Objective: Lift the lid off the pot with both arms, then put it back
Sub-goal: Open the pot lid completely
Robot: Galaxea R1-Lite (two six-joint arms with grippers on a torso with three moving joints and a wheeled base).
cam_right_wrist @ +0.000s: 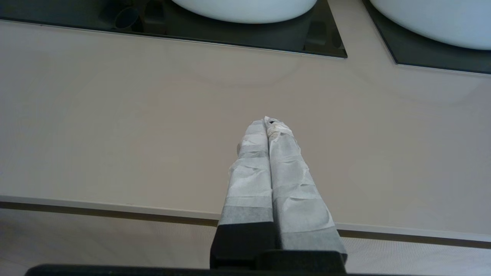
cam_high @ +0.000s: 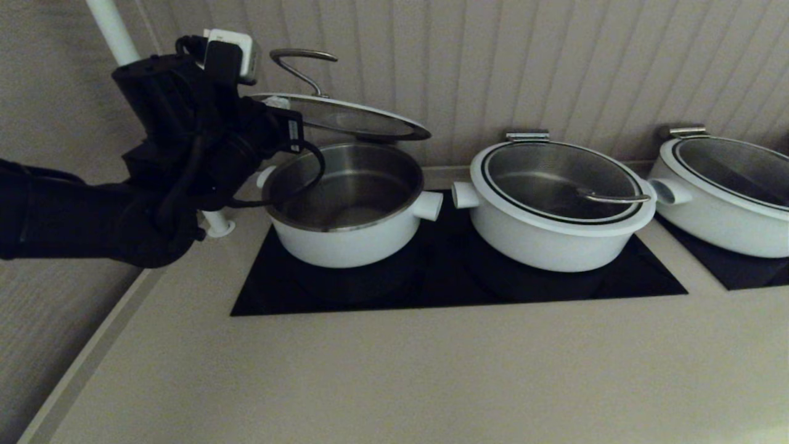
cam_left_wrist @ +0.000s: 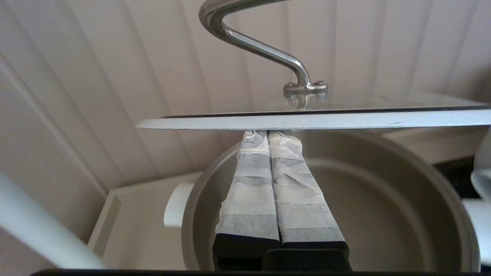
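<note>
The lid [cam_high: 345, 117], glass with a white ring and a curved steel handle [cam_high: 302, 61], is raised and tilted above the open white pot [cam_high: 345, 237]. Its right far edge sits low near the pot's rear rim. My left gripper [cam_high: 294, 126] is shut, and its tips press up under the lid's left edge without clamping it. In the left wrist view the closed white-padded gripper [cam_left_wrist: 268, 133] meets the underside of the lid's white ring [cam_left_wrist: 326, 122], with the pot's steel inside [cam_left_wrist: 383, 199] below. My right gripper [cam_right_wrist: 268, 120] is shut and empty over the counter near its front edge, outside the head view.
Two wider white pots with glass lids [cam_high: 555, 203] [cam_high: 727, 191] stand to the right on black cooktops [cam_high: 444, 277]. A white pole [cam_high: 114, 31] rises behind my left arm. The panelled wall is close behind the pots. The beige counter [cam_high: 394, 370] lies in front.
</note>
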